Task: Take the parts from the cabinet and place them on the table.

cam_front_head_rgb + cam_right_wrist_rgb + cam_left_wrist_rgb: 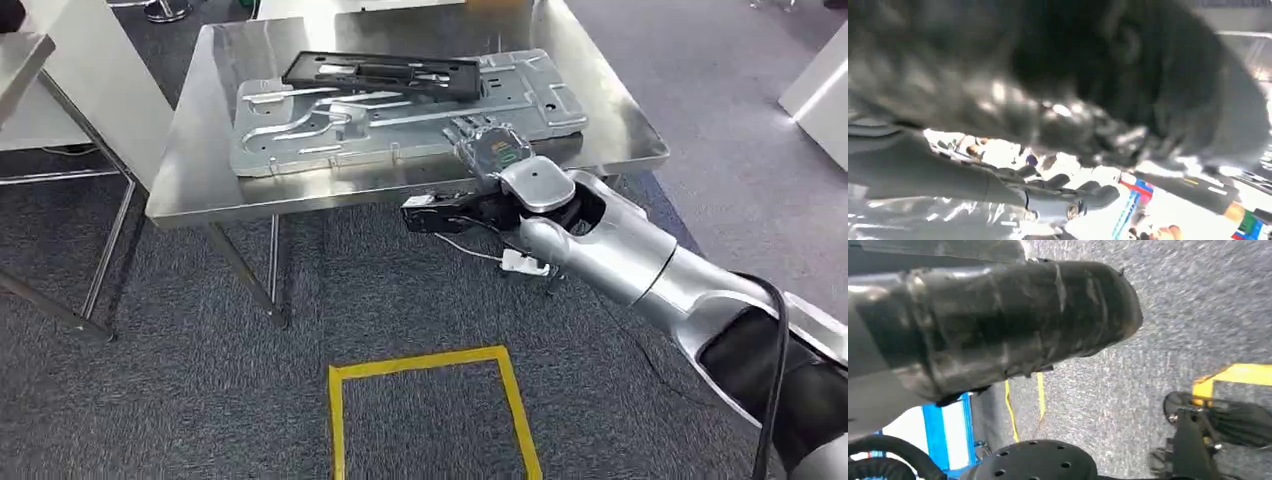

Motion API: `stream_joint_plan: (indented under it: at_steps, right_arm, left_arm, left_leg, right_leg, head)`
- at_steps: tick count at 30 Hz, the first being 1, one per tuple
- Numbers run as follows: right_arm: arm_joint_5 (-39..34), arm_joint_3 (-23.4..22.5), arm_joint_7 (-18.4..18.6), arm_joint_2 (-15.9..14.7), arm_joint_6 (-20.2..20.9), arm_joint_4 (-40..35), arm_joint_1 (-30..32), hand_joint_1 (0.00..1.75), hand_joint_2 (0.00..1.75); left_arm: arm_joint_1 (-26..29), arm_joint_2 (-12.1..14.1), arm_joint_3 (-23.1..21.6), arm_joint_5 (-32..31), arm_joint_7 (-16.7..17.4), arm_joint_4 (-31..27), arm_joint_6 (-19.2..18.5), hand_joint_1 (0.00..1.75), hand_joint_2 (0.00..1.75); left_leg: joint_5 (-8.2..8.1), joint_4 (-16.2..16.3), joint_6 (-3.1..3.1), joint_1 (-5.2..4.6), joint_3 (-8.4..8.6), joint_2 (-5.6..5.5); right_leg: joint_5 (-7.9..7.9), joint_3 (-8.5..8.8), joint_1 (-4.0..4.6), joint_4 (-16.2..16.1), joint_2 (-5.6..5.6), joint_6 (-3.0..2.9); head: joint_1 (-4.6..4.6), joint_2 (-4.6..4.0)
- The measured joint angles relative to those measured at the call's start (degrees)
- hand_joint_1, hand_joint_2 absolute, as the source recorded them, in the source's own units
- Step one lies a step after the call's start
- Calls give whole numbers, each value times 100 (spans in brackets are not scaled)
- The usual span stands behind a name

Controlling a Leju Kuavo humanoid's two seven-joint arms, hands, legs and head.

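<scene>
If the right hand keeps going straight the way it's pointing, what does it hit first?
Probably the silver metal panel: the right hand already sits at its near edge on the table, pointing across it. Depth is uncertain.

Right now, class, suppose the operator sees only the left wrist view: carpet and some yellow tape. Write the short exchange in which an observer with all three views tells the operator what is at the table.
Operator: Where is the right hand?
Observer: In the head view, the right hand is at the near edge of the steel table, over the near edge of a large grey metal plate that lies flat there. I cannot tell whether it is gripping the plate.
Operator: Is anything else on the table?
Observer: Yes, a black plastic frame lies on top of the plate, along its far side, apart from the hand.
</scene>
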Motion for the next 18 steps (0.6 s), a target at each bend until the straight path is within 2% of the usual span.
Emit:
stream_joint_plan:
  at_steps: [1, 2, 3, 4, 5, 6, 8, 9, 10, 11, 13, 14, 15, 16, 17, 18]
  right_arm:
    - [-4, 0, 13, -18, 0, 0, 0, 0, 0]
    - [-9, 0, 13, -28, 0, -15, 0, 0, 0]
    - [-15, 0, 18, -42, 0, -33, -1, 0, 0]
    - [-22, 0, 20, -44, 0, -48, -6, 0, 0]
    - [-30, 0, 22, -42, -2, -78, -9, 0, 0]
    - [-39, -2, 22, -55, -2, -92, -3, 0, 0]
    - [-48, 5, 26, -59, 0, -100, 22, 0, 0]
    - [-48, 16, 26, -59, 4, -103, 39, 0, 0]
    - [-52, 24, 26, -59, 4, -114, 50, 0, 0]
    - [-59, 26, 26, -59, 4, -127, 49, 0, 0]
    - [-59, 26, 28, -70, 2, -129, 39, 0, 0]
    - [-59, 26, 29, -70, 2, -129, 40, 0, 0]
    - [-59, 33, 29, -70, 2, -131, 42, 0, 0]
    - [-59, 50, 29, -70, 2, -133, 43, 0, 0]
    - [-59, 59, 29, -77, 2, -136, 44, 0, 0]
    - [-59, 61, 29, -81, 2, -140, 43, 0, 0]
  left_arm:
    - [3, -2, 0, 0, 0, 0, -2, 0, 0]
    - [3, -13, 0, 0, 0, 0, -6, 0, 0]
    - [2, -17, 0, 0, 0, 0, -9, 0, 0]
    - [3, 13, 0, 0, 2, 0, -9, 0, 0]
    - [3, 6, 2, 2, 9, 0, -7, 0, 0]
    - [17, 2, 2, 9, 11, 0, -7, 0, 0]
    - [30, -4, 4, 13, 15, 0, -9, 0, 0]
    - [59, 11, 11, 15, 20, 2, -9, 0, 0]
    - [65, 4, 15, 15, 22, 2, -9, 0, 0]
    - [69, 0, 17, 15, 22, 2, -9, 0, 0]
    - [73, 0, 17, 15, 26, 2, -9, 0, 0]
    - [63, -2, 17, 15, 24, 2, -11, 0, 0]
    - [55, -2, 20, 15, 26, 2, -11, 0, 0]
    - [44, -7, 22, 15, 24, 2, -20, 0, 0]
    - [33, -11, 26, 15, 24, 2, -20, 0, 0]
    - [21, -13, 26, 15, 24, 2, -20, 0, 0]
  left_leg:
    - [49, 70, -40, 32, -132, 0]
    - [95, 158, -88, 77, -288, 1]
    - [124, 254, -131, 109, -410, 1]
    - [148, 365, -169, 112, -526, -3]
    - [166, 492, -210, 82, -634, -15]
    - [231, 486, -247, 74, -669, -31]
    - [392, 454, -292, 89, -728, -38]
    - [406, 436, -326, 105, -773, -44]
    - [124, 549, -386, 128, -862, -47]
    - [-306, 835, -418, 139, -949, -47]
    - [-996, 1660, -474, 168, -1076, -47]
    - [-1158, 2026, -489, 180, -1082, -47]
    - [-1073, 2221, -489, 187, -1030, -47]
    - [-820, 2228, -483, 194, -873, -47]
    - [-584, 2068, -468, 196, -639, -47]
    - [-477, 1763, -445, 197, -320, -47]
  right_leg:
    - [242, 129, -27, -53, -1, 47]
    - [491, 374, -61, -309, -2, 100]
    - [567, 652, -94, -650, -4, 155]
    - [309, 988, -143, -1128, 3, 213]
    - [77, 1252, -59, -1588, 19, 170]
    - [64, 1167, -69, -1524, 3, 71]
    - [165, 1053, -63, -1490, -1, -18]
    - [239, 932, -91, -1508, -31, -110]
    - [328, 898, -91, -1498, -31, -138]
    - [406, 798, -96, -1505, -33, -183]
    - [575, 600, -95, -1504, -30, -200]
    - [660, 486, -95, -1503, -29, -203]
    - [742, 380, -95, -1497, -28, -199]
    - [832, 260, -95, -1497, -27, -189]
    - [914, 157, -95, -1496, -26, -173]
    - [995, 65, -95, -1497, -26, -151]
  head:
    - [4, 0]
    - [0, 0]
    - [7, 0]
    - [20, 0]
    - [29, 0]
    - [29, 0]
    - [20, 0]
    - [22, 0]
    - [4, 0]
    - [9, 0]
    - [-6, 0]
    - [-11, 0]
    - [-11, 0]
    - [-9, 0]
    - [-11, 0]
    - [-9, 0]
